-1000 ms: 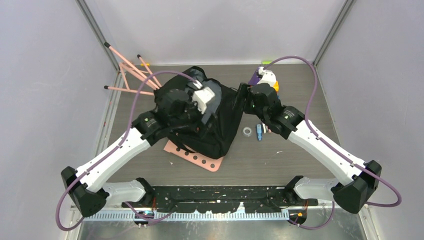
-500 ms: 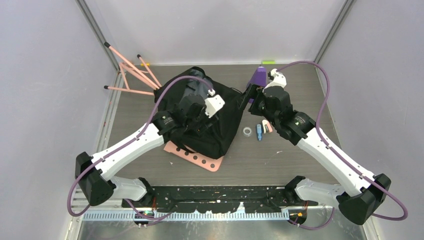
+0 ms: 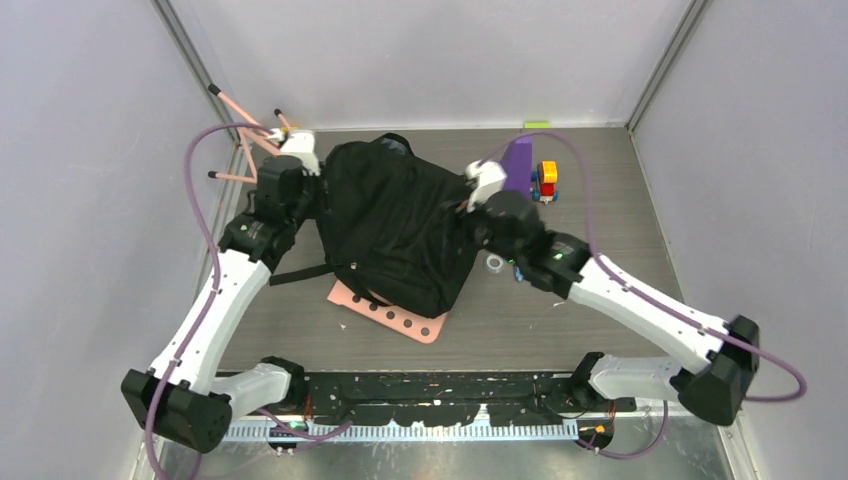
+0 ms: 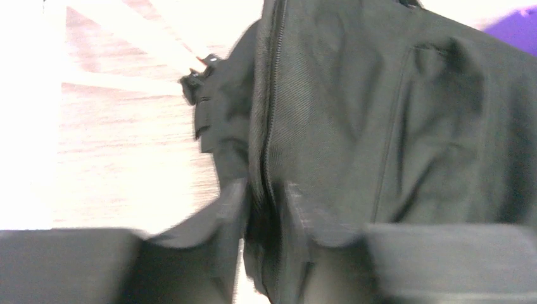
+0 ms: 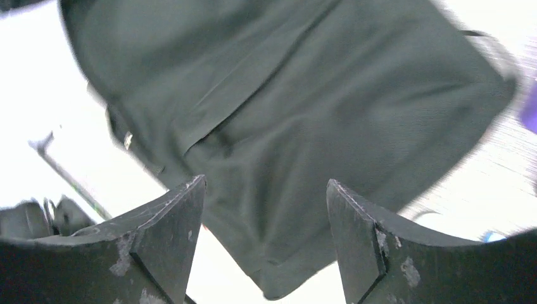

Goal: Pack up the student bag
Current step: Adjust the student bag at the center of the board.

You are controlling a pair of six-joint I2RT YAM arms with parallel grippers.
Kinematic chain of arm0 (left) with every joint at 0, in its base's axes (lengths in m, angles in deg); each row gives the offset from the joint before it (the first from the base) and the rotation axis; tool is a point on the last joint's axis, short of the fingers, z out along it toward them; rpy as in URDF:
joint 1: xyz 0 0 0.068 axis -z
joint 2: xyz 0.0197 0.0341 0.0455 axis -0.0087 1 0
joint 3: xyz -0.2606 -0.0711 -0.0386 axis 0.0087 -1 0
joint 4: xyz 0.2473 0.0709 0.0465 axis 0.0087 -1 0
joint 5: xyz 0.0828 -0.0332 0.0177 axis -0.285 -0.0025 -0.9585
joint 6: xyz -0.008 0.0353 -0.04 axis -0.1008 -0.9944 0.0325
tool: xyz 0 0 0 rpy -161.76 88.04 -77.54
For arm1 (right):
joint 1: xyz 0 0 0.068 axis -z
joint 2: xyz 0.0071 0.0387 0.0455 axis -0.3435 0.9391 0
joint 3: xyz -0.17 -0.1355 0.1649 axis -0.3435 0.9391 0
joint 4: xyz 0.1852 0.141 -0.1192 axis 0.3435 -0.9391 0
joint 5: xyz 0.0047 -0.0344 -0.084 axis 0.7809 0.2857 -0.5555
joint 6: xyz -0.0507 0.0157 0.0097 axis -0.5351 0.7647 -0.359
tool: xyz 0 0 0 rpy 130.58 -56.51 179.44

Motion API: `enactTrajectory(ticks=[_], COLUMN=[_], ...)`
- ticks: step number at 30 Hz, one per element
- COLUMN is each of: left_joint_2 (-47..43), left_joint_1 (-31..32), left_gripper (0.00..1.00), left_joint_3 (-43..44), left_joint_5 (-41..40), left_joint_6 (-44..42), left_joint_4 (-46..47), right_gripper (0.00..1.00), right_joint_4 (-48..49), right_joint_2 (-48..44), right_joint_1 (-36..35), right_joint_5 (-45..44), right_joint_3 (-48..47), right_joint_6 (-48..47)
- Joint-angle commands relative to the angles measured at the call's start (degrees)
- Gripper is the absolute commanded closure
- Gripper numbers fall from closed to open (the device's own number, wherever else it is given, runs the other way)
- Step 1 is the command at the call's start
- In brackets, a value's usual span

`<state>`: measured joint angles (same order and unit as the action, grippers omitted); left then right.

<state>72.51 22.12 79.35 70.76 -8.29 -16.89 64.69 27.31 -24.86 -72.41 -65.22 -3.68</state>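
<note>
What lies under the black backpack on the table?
A pink perforated board pokes out from under the backpack at its near edge; its remainder, and anything else beneath, is covered.

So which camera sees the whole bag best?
The top camera: nearly the whole bag shows there. The left wrist view shows only its zipper and part of its panel close up, and the right wrist view shows much of the bag but not all.

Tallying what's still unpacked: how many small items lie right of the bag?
4 visible: purple block and multicoloured toy at the back, white ring and partly hidden blue item beside the right arm; that arm may hide more.
</note>
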Motion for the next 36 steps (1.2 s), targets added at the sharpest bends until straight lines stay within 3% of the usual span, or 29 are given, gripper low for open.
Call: enactTrajectory(ticks=[1, 4, 8, 13, 15, 22, 25, 36], left_joint_2=[-1.34, -3.75, -8.95, -15.01, -15.85, -14.24, -10.68, -4.02], left_joint_1=[-8.99, -12.56, -12.66, -12.06, -9.81, 10.77, 16.48, 20.82], left_gripper=[0.49, 0.18, 0.09, 0.12, 0.15, 0.16, 0.21, 0.29], left_joint_3=[-2.56, -2.88, -2.57, -6.77, -8.83, -10.80, -10.78, -11.06], left_joint_5=[8.87, 10.12, 10.61, 31.10, 34.90, 22.55, 18.30, 5.52], left_joint_6=[13.36, 14.09, 9.19, 4.05, 3.11, -10.10, -17.82, -26.85], left_joint_4=[1.32, -1.56, -7.74, -7.82, -6.77, -5.08, -5.36, -6.24], right_gripper=[0.24, 0.25, 0.25, 0.26, 0.25, 0.24, 0.22, 0.21], right_joint_4=[7.27, 9.82, 11.61, 12.46, 12.28, 6.00, 5.62, 6.10], right_joint_2=[5.88, 10.49, 13.85, 15.21, 14.61, 10.16, 6.67, -0.30], right_joint_1=[-10.03, -11.34, -14.10, -14.68, -14.72, -14.68, -14.47, -12.45], right_joint_5=[0.42, 4.57, 6.21, -1.99, -4.15, -15.98, -19.35, -18.10], right_joint_3=[-1.66, -3.62, -5.52, -6.27, -5.88, -4.60, -1.62, 3.79], right_joint_6=[-14.10, -14.36, -15.26, -11.41, -12.30, -10.11, -9.10, -6.59])
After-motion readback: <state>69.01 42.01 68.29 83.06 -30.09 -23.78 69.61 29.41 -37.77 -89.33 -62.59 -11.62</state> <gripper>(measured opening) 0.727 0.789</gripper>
